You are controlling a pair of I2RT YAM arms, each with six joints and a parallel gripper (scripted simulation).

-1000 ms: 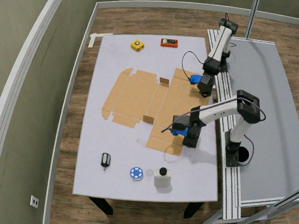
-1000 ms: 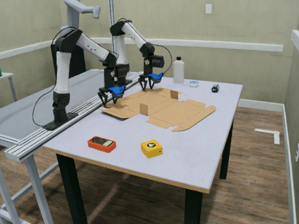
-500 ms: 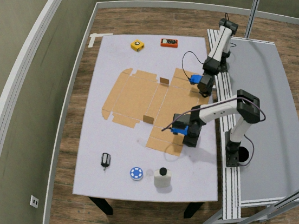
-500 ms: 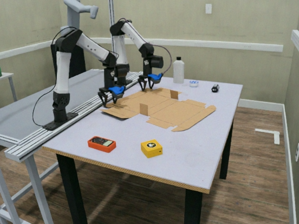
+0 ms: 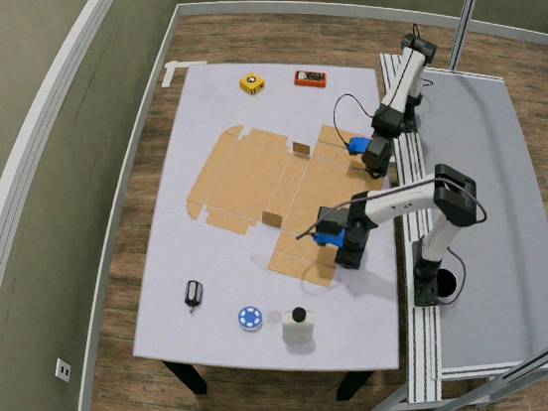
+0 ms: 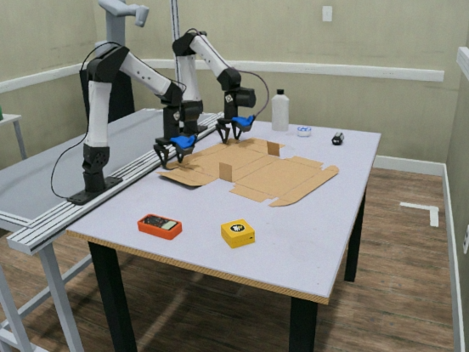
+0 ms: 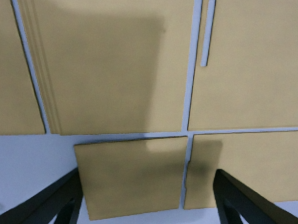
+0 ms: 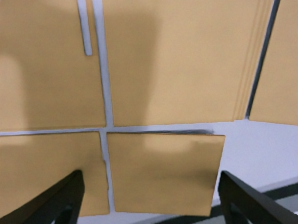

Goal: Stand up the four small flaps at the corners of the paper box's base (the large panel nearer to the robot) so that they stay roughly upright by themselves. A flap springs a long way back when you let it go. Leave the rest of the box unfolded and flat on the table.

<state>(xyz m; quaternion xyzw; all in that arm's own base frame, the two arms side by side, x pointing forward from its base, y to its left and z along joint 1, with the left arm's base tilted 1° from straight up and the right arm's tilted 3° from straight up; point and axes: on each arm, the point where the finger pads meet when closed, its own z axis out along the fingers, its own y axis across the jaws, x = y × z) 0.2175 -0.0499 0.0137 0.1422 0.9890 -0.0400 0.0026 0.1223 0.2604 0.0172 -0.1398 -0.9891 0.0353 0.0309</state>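
Top view: a flat sheet of brown card, the paper box (image 5: 238, 169) (image 6: 259, 174), lies unfolded on a pale surface (image 5: 208, 308) (image 6: 272, 255). Two small rectangular flaps stand at the base panel's far corners: the far right flap (image 5: 301, 148) (image 6: 225, 172) and the far left flap (image 5: 272, 218) (image 6: 273, 148). My arms cover the near corners.

Exterior view: both far flaps look roughly upright, untouched. My left fingers (image 5: 351, 258) (image 6: 230, 140) and right fingers (image 5: 377, 174) (image 6: 172, 164) point down over the near edge, spread wide, holding nothing. The right wing's outer edge lifts slightly.

Left wrist view: the near left flap (image 7: 132, 180) lies nearly flat between my blurred dark fingertips. If I go in shallow, I could slide over its thin edge; pressing too low could shove the whole sheet and disturb the far flaps.

Right wrist view: the near right flap (image 8: 165, 172) also lies low, smooth, matt and four-sided, with straight pale creases and a ragged notch beside it. Released too early, it would probably spring back, since card creases resist; bending well past upright should help

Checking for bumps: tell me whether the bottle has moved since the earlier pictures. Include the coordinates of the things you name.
No. The bottle (image 5: 298, 330) (image 6: 279, 114) stands in the same spot beside the blue-and-white disc (image 5: 250, 318) (image 6: 304, 131).
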